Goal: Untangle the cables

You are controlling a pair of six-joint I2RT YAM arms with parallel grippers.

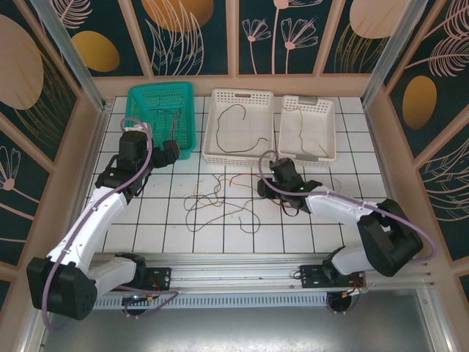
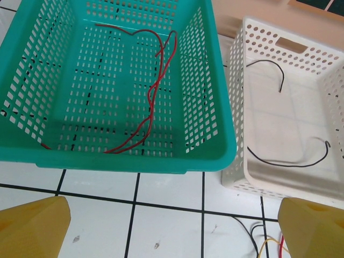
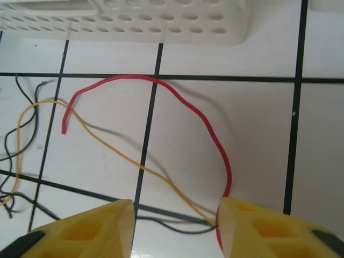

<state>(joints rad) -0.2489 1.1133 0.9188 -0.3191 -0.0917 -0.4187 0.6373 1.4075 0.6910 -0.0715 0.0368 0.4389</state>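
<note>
Left wrist, teal basket [image 2: 134, 164] w/ red cable [image 2: 152, 99], bin [image 2: 236, 80] w/ blk cables [image 2: 290, 165]

Left arm [image 1: 95, 220], right arm [image 1: 333, 202]: white links, black joint housings, black bases. A purple cable [image 1: 149, 150] loops along each arm (thick, smooth). Left gripper [image 2: 172, 215], right gripper [image 3: 174, 215]: blunt yellow fingers [image 3: 80, 231], the right pair black at the base.
</note>
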